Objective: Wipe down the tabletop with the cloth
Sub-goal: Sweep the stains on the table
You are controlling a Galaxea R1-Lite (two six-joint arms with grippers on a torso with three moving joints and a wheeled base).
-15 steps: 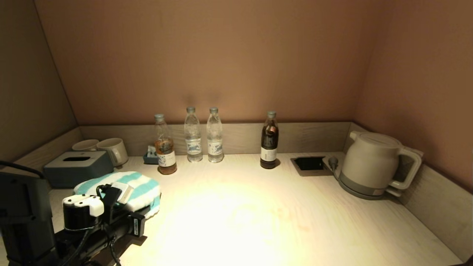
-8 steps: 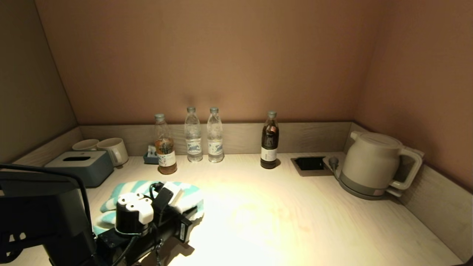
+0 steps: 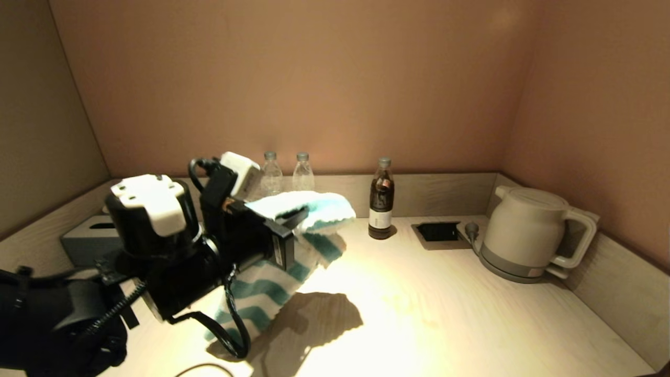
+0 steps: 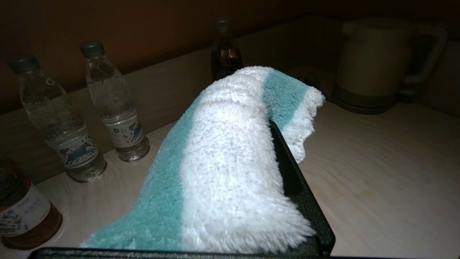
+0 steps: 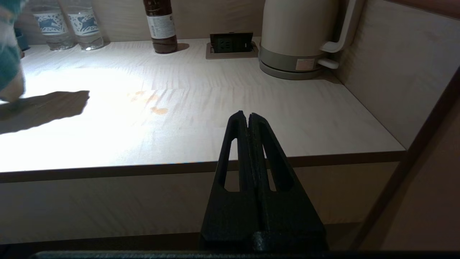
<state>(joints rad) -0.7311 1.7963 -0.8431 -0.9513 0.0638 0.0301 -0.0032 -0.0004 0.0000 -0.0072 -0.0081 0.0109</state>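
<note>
My left gripper is shut on the teal and white striped cloth and holds it lifted above the left middle of the pale wood-grain tabletop. The cloth drapes over the fingers and hangs down towards the surface; it fills the middle of the left wrist view. Small orange-brown stains mark the tabletop near its middle. My right gripper is shut and empty, parked above tabletop height in front of the counter's front edge, out of the head view.
Two water bottles, a dark bottle and a black recess stand along the back rim. A beige kettle sits at the right. A grey-blue tissue box sits at the left, partly behind my arm.
My left arm has lifted the cloth off the tabletop and carried it up and to the right, from the left front towards the middle. The cloth now hangs from the gripper.
</note>
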